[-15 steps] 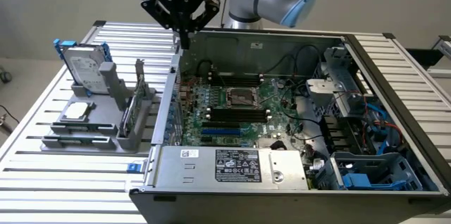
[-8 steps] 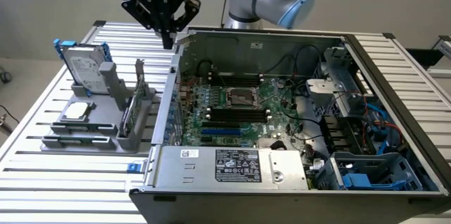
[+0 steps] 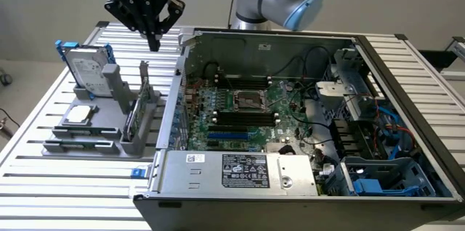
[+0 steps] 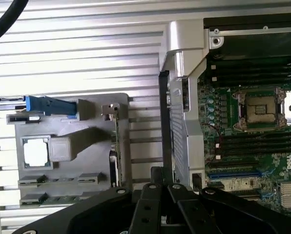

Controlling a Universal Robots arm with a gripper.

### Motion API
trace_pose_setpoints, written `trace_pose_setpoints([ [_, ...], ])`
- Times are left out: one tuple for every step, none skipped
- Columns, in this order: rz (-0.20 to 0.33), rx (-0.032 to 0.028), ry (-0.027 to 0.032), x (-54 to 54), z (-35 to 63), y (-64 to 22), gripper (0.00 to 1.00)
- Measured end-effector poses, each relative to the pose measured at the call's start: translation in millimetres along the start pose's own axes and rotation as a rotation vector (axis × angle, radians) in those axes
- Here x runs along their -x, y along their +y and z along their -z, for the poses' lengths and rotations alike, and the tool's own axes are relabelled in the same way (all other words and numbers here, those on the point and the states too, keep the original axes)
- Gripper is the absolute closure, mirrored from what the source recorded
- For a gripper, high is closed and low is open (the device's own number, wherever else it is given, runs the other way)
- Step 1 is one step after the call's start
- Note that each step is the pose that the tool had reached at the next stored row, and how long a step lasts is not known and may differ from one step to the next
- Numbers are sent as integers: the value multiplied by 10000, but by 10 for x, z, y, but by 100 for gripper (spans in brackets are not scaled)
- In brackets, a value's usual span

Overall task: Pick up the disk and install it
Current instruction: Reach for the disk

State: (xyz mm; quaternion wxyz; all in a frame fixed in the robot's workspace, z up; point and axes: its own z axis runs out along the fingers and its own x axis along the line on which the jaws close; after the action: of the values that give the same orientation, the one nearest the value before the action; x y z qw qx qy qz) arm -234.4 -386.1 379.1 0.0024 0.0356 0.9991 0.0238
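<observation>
Disk (image 3: 87, 71) upright in the grey rack (image 3: 80, 146) — claw (image 3: 154, 43) aloft, empty, fingertips together, apart from it

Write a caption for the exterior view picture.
Tool hangs above the table, between the upright disk and the open computer case.

I am looking over my black pincer (image 3: 154, 44) at the disk's blue bracket, the plain grey holder (image 3: 80, 145), the silver ribbed bench (image 3: 65, 198) and the green motherboard (image 3: 291, 97) striped with black slots.
</observation>
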Motion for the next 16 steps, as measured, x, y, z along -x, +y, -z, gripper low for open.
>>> trace_pose_setpoints([
  [1, -1, 0, -46, -13, 7, 89],
  [2, 0, -2, -93, -27, 16, 89],
  [0, 0, -4, -139, -40, 26, 89],
  [1, -1, -4, -185, -50, 39, 89],
  [2, -2, -3, -233, -58, 53, 89],
  [2, -2, -3, -279, -66, 68, 89],
  [0, -1, -5, -325, -76, 83, 89],
  [2, -1, -4, -375, -84, 99, 89],
  [1, -2, -4, -421, -93, 113, 89],
  [0, -1, -4, -468, -102, 128, 89],
  [1, -1, -5, -512, -110, 142, 89],
  [1, 0, -5, -560, -118, 156, 89],
  [0, 0, -5, -609, -127, 171, 89],
  [1, -1, -5, -655, -135, 186, 89],
  [2, -1, -4, -701, -142, 200, 89],
  [1, -1, -5, -748, -150, 214, 89],
])
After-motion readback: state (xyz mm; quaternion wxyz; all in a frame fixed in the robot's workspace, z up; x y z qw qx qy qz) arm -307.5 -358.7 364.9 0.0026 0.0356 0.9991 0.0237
